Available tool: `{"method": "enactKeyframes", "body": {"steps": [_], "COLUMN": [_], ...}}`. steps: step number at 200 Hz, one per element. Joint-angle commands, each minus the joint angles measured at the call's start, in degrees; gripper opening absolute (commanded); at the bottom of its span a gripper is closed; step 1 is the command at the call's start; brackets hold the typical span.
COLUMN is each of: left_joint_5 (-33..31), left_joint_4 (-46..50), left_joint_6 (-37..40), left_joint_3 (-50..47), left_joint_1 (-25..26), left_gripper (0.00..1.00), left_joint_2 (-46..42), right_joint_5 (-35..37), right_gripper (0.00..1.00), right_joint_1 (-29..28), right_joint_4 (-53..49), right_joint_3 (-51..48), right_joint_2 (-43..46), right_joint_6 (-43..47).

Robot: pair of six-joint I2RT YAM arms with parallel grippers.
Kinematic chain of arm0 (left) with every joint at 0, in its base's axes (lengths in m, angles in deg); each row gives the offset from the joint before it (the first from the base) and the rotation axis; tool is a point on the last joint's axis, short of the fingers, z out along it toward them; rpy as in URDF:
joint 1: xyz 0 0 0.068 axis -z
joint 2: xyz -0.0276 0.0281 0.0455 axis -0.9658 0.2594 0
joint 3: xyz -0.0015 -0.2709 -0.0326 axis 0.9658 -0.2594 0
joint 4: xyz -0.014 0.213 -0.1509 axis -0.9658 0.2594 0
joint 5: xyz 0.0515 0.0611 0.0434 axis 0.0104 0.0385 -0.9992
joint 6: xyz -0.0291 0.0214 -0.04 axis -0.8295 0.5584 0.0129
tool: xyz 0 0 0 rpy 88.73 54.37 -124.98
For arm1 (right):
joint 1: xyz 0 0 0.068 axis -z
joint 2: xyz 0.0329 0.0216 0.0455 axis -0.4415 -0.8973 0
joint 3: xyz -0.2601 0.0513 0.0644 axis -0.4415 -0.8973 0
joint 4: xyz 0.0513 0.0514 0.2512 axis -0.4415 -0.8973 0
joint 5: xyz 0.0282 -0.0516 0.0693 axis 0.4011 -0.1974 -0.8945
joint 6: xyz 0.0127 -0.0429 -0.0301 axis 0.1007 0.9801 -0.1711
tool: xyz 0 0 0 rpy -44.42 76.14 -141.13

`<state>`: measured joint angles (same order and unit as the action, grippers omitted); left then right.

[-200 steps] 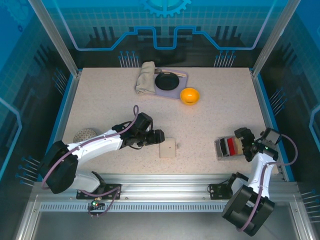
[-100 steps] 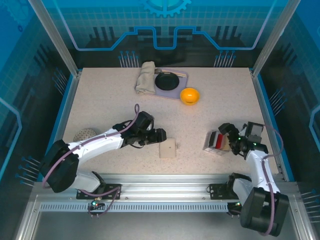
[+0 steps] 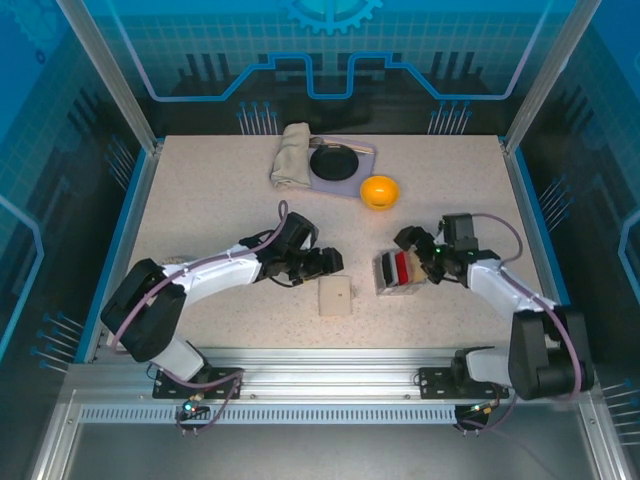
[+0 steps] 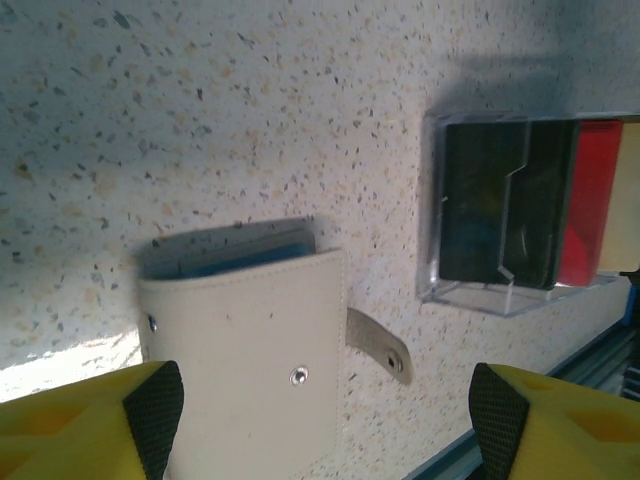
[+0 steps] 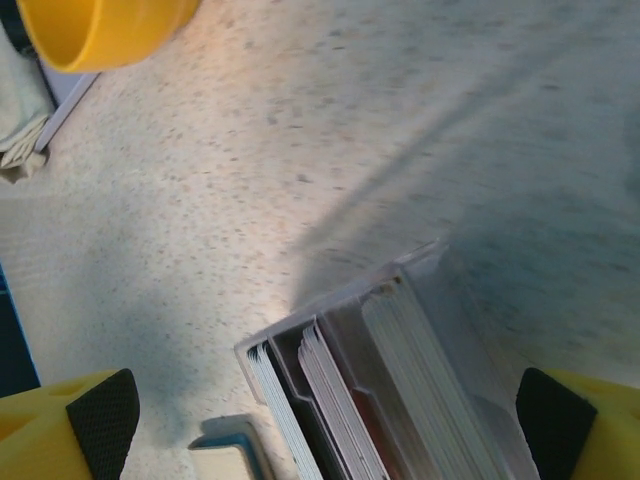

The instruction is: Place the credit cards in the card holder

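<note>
The beige card holder point(image 3: 335, 296) lies shut on the table, its snap tab loose; it is also under my left gripper in the left wrist view point(image 4: 240, 350). The credit cards stand upright in a small clear box point(image 3: 397, 272) just to its right: a black card point(image 4: 495, 205), a red card point(image 4: 590, 205), and pale card edges point(image 5: 340, 400). My left gripper point(image 3: 330, 262) hovers open just behind the holder, holding nothing. My right gripper point(image 3: 418, 258) is open, its fingers straddling the box's right end, with a gap showing beside the left pad.
An orange bowl point(image 3: 379, 191), a black dish on a grey mat point(image 3: 333, 162) and a folded cloth point(image 3: 292, 155) sit at the back. The metal rail point(image 3: 330, 360) runs along the near edge, close to the holder.
My right arm swung left from the table's right side, and the card box came with it to beside the card holder. My left gripper shifted slightly right.
</note>
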<state>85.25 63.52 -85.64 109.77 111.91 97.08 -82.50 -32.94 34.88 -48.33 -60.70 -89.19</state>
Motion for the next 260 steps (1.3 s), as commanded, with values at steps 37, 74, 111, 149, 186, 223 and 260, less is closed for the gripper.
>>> {"method": "enactKeyframes", "body": {"steps": [37,74,111,149,186,223,260], "left_joint_5": [8.77,11.20,14.74,15.44,10.37,5.16,4.80], "left_joint_4": [-6.59,-8.67,-12.60,-13.73,-11.25,-10.97,-8.32], "left_joint_6": [-5.40,-6.57,-9.19,-10.83,-11.20,-12.98,-11.57], "left_joint_3": [3.65,4.86,6.34,7.73,6.48,-0.65,-1.71], "left_joint_1": [-3.06,-3.09,-3.02,-2.86,-3.49,-7.20,-9.25], "left_gripper": [0.78,0.78,0.75,0.75,0.75,0.75,0.77], "left_joint_2": [6.06,8.38,12.18,14.45,12.40,5.84,2.32], "right_joint_5": [3.63,6.31,0.72,-3.08,-2.20,0.35,2.59], "right_gripper": [1.00,1.00,1.00,1.00,1.00,1.00,1.00], "right_joint_1": [-4.39,-1.06,-0.68,-3.10,-7.61,-11.60,-16.43], "right_joint_4": [-1.63,-11.43,-11.21,-3.94,3.08,10.12,15.44], "right_joint_3": [11.14,9.66,3.08,-2.25,-3.82,-3.92,-1.20], "right_joint_2": [-9.27,-2.61,2.90,3.74,1.65,-0.95,-6.38], "right_joint_6": [1.41,7.98,7.16,0.16,-5.45,-11.69,-16.09]}}
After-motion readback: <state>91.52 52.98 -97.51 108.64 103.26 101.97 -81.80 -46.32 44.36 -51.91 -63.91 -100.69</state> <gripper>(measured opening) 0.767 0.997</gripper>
